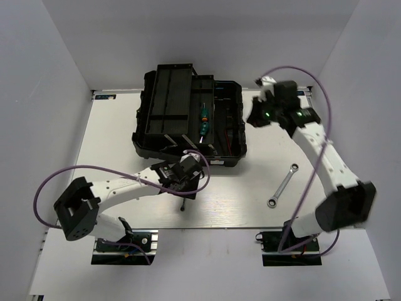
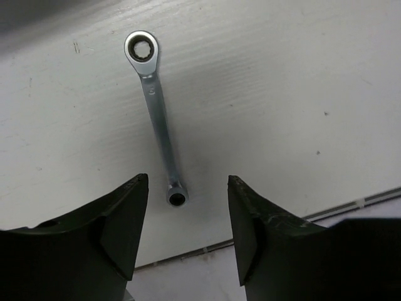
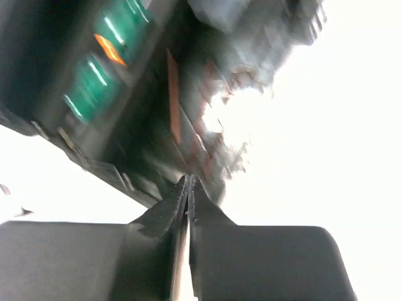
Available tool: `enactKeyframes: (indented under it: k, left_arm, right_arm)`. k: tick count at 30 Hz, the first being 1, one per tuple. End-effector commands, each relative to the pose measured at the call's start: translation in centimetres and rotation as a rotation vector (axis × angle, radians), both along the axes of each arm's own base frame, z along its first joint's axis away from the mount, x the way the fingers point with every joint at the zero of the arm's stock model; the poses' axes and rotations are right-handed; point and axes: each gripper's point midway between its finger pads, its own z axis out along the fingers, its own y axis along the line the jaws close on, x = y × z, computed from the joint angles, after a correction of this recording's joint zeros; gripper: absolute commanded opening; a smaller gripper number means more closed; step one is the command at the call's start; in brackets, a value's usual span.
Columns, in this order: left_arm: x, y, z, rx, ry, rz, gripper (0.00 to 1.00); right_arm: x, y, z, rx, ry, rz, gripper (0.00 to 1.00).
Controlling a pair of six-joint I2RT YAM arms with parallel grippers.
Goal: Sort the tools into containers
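White table (image 1: 113, 138) between plain white walls (image 1: 44, 75), black container (image 1: 169, 94) mid-table

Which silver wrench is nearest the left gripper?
The ring-ended silver wrench, one end lying between the fingers of the open left gripper. The other silver wrench lies well apart, near the right arm.

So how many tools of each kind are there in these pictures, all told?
Green-handled screwdrivers: 2, both in the black box.
Silver wrenches: 2, one lying on the table at right, and a second wrench under the open left claw.
Total: 4 tools that show clearly; anything thinner is too small to tell.
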Motion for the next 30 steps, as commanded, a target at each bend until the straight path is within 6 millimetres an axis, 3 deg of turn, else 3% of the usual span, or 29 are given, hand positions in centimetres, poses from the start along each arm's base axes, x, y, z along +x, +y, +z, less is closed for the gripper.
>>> enactKeyframes:
  k: [1,2,3,4,5,9,15,22,27,30]
  left_arm:
    - [1.6,-0.5,0.0,0.01,-0.065,0.061,0.62]
    - [1.7,-0.4,-0.8,0.044,-0.05,0.074,0.59]
    - [1.5,-0.3,-1.4,0.066,-0.047,0.068,0.59]
    - [1.6,-0.5,-2.0,0.087,-0.035,0.067,0.58]
    - [1.6,-0.4,-2.5,0.1,-0.027,0.067,0.56]
    - [2.1,-0.8,-3.4,0.102,-0.026,0.076,0.53]
    - [2.0,-0.7,-4.5,0.101,-0.004,0.077,0.44]
    - [-0.2,1.5,-7.4,0.143,0.069,0.09,0.24]
    - [-0.9,2.1,-7.6,0.144,0.068,0.081,0.14]
    - [-0.1,0.3,-5.1,0.095,0.033,0.059,0.04]
  right_arm:
    - [-5.9,-4.4,-6.8,-0.156,0.19,0.015,0.12]
    - [-7.8,-5.0,-6.9,-0.144,0.175,0.025,0.21]
    - [-9.4,-5.4,-8.9,-0.153,0.22,0.035,0.26]
    - [-10.6,-5.8,-9.1,-0.143,0.199,0.041,0.29]
    - [-11.5,-6.1,-10.2,-0.142,0.227,0.04,0.3]
    - [-13.8,-6.8,-11.2,-0.117,0.252,0.03,0.28]
    - [-15.3,-8.2,-12.3,-0.11,0.285,-0.031,0.27]
    - [-15.7,-8.9,-12.8,-0.083,0.324,-0.074,0.27]
    - [-16.7,-9.4,-13.3,-0.091,0.365,-0.074,0.53]
    - [-17.4,-9.9,-13.3,-0.108,0.386,-0.072,0.64]
